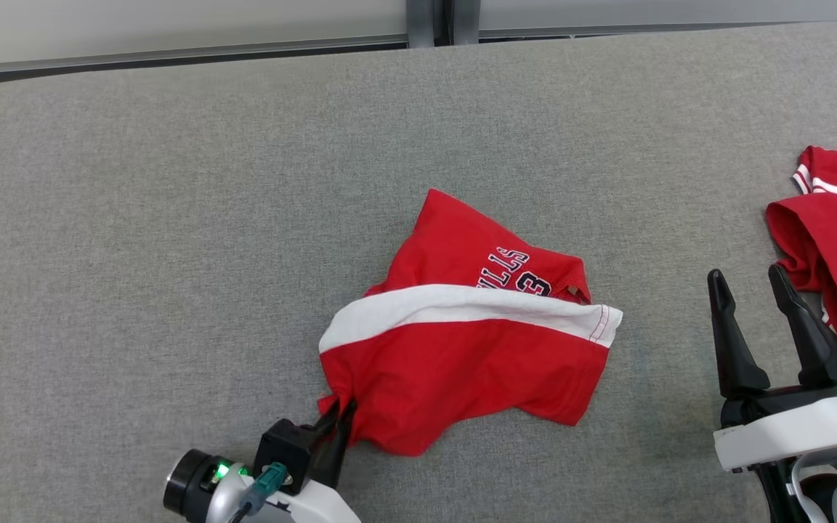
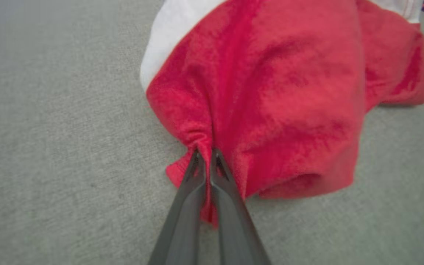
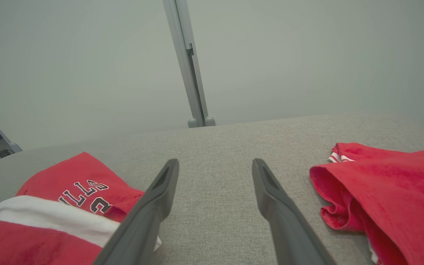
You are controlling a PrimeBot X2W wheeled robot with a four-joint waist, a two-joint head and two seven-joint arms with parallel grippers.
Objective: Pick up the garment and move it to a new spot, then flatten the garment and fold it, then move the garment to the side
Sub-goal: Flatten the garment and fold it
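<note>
The jaws of the left gripper (image 2: 206, 152) are pinched shut on the near-left corner of the garment (image 1: 462, 356), which is bunched mid-table (image 1: 171, 218) and stretches rightward from that pinch. The right gripper (image 1: 745, 272) is held spread and empty near the right edge.

Soft, even light; the wrist views are less crisp than the head view.
The head view is bright and sharp, with only a faint shadow under the garment (image 1: 462, 363) on the grey counter (image 1: 135, 218). The left wrist view is blurred, its textures smeared. The right wrist view bows at its edges, and the far wall (image 3: 87, 55) looks hazy.
</note>
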